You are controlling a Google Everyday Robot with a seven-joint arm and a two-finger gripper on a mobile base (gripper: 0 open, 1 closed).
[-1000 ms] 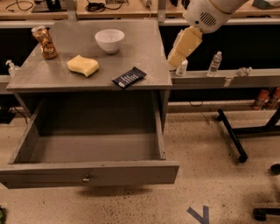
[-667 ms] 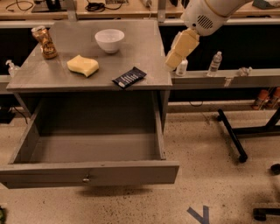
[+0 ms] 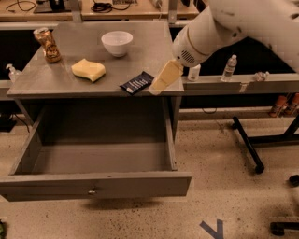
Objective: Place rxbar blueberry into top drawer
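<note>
Gripper (image 3: 160, 85): at three o'clock of bar (image 3: 137, 83), likely poised for pickup; open or closed, cannot tell. Drawer (image 3: 117, 183): pulled out, ready to receive.

Navy rxbar blueberry (image 3: 137, 82) flat at the surface (image 3: 51, 80) front edge, my pincer (image 3: 158, 87) just beside it, grey top drawer (image 3: 117, 183) pulled open below.

I stood in a lab workspace: speckled floor (image 3: 224, 186) with a blue tape mark (image 3: 212, 228), cable-strewn workbenches (image 3: 140, 10) behind a grey metal table (image 3: 140, 58). My gripper (image 3: 161, 84) hung at the tabletop's front right corner.
</note>
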